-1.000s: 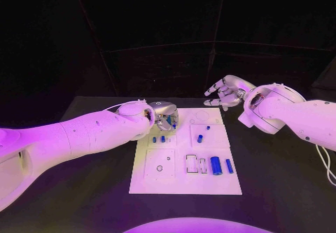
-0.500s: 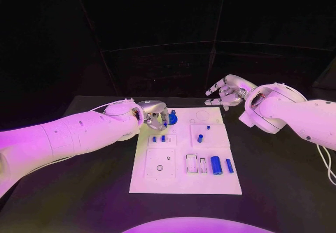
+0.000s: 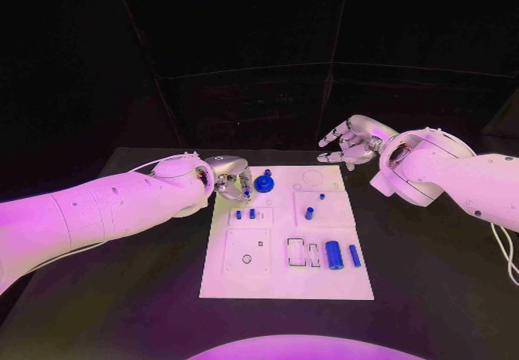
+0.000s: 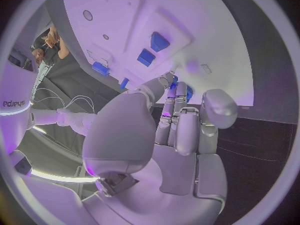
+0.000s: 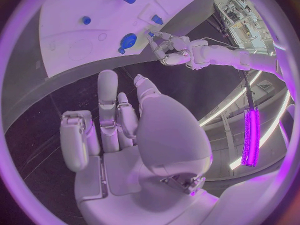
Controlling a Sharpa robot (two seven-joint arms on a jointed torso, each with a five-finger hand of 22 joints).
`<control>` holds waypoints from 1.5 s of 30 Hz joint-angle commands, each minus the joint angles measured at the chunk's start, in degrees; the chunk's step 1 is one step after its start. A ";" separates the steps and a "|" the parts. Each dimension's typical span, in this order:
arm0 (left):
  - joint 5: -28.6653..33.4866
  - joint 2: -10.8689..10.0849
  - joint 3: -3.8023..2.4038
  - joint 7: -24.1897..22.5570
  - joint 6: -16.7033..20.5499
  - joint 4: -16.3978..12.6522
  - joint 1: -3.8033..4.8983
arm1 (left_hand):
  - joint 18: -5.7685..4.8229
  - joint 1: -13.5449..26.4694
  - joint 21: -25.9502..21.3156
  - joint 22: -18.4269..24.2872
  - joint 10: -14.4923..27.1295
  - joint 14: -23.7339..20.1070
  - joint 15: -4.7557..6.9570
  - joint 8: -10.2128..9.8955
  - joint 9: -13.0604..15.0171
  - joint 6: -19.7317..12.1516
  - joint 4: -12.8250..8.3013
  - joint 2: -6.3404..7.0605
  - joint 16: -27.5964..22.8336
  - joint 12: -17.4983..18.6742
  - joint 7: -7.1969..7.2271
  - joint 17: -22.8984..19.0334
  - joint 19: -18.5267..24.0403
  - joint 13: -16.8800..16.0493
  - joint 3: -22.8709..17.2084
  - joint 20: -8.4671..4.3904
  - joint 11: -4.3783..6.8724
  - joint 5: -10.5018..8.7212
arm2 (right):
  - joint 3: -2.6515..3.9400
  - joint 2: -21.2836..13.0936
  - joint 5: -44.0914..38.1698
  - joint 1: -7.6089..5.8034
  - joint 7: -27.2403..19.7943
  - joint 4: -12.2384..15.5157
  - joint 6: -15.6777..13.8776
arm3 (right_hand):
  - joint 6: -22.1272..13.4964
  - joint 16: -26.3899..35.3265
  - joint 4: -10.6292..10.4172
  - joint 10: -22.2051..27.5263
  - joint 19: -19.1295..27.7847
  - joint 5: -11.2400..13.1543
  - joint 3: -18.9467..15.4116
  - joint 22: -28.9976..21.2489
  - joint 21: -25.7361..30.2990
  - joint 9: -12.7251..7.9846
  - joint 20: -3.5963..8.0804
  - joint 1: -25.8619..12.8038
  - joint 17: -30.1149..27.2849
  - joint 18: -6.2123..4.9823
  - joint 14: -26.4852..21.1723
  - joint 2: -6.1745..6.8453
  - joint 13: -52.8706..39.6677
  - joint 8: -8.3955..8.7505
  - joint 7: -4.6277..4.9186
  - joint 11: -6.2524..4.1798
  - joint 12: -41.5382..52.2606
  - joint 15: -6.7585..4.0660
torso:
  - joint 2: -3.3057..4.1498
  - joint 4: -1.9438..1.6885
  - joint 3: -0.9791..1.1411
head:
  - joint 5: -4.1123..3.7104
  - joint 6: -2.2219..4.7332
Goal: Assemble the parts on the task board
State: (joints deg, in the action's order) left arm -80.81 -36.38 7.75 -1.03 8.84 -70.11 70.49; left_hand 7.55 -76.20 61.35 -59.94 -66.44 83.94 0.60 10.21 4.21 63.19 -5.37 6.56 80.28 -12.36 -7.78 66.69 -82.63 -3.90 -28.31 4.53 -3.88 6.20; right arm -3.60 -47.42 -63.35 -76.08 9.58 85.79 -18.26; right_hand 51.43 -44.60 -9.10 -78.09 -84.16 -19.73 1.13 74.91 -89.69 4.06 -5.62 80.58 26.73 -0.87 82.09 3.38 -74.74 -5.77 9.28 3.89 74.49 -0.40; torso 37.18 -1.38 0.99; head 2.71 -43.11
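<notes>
Left hand [image 3: 232,182], at the far left corner of the task board [image 3: 286,281], fingers curled inward with their tips just beside a round blue part [image 3: 264,184]; whether they touch it cannot be told, and they hold a small blue piece. In the left wrist view the hand's own fingers [image 4: 187,130] cover most of that part, so that only blue slivers show past them.

The black surface [image 3: 433,255] carries the white board at its middle. Nearest on the board lie two blue cylinders, one thick [image 3: 334,256] and one thin [image 3: 354,256], side by side at the right, beside a row of rectangular recesses [image 3: 303,253]. Toward the middle stand two small blue pegs [image 3: 245,214] at left and a short blue part [image 3: 308,214] at right, with a tiny blue piece [image 3: 321,197] just beyond it. Farther still sits the round blue part.

Right hand [image 3: 348,147], raised beyond the board's far right corner, fingers spread and holding nothing. The right wrist view shows the board's far end, the round part [image 5: 128,40] and the left hand [image 5: 170,50] next to it.
</notes>
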 commanded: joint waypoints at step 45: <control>0.34 1.77 0.09 0.97 -3.99 1.61 0.01 | -1.03 1.02 0.13 -0.12 -0.46 1.79 0.34 -0.69 -0.13 0.32 -0.15 0.48 0.14 0.93 0.00 -0.52 0.01 0.05 0.08 0.11 -0.10 -0.47 | 0.04 0.14 -0.14 -0.10 -0.37 0.04 -0.41 | 0.16 -0.25 0.18 0.40 -5.84 -0.36 -0.30 15.09 -0.31 -0.08 0.08 0.22 -0.01 0.87 -0.06 -0.27 0.04 -0.29 -0.04 0.13 -0.20 -0.36 | 0.00 0.00 0.04 | -0.08 -0.66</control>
State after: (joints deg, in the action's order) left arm -80.67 -34.62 7.87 -0.41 5.43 -68.50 70.44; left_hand 7.55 -75.75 61.35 -60.00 -66.64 83.94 0.60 9.77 4.16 63.17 -5.37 7.01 80.28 -11.70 -7.76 66.24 -82.62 -3.91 -28.31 4.53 -4.09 5.98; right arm -3.60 -47.31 -63.35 -76.07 9.57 85.77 -18.25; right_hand 51.43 -44.60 -9.10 -78.09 -84.16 -19.73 1.13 74.91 -89.69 4.06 -5.62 80.58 26.73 -0.87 82.09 3.38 -74.76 -5.77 9.28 3.89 74.49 -0.40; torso 37.18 -1.39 1.01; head 2.64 -43.73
